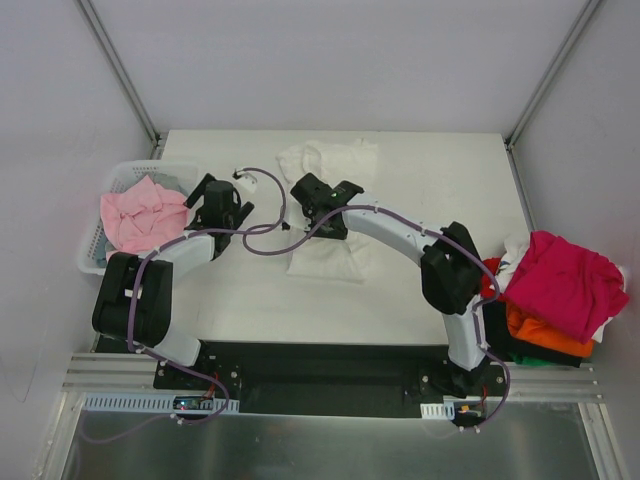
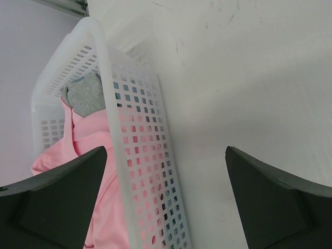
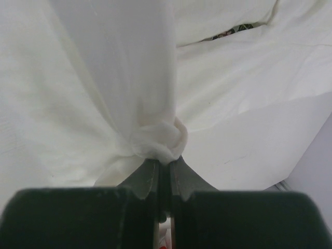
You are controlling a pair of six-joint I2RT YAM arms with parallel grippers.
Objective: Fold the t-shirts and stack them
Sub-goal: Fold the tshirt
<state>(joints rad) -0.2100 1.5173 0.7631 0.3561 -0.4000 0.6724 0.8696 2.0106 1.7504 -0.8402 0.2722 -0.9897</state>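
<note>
One is busy, one idle: the right gripper (image 3: 163,165) is pinched tight on a bunch of the white cloth t-shirt (image 1: 325,258) lying mid-table, probably to draw it over; the left gripper (image 2: 165,151) gapes empty beside the white plastic lattice basket (image 2: 135,104).

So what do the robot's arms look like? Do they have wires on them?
The left arm and right arm are smooth white tubes joined by chunky black joints. A thin purple cable loops along each. The left end effector has two dark wedge-shaped fingers; the right end effector has dark fingers too, greyer at the tips. I can't see any markings.
</note>
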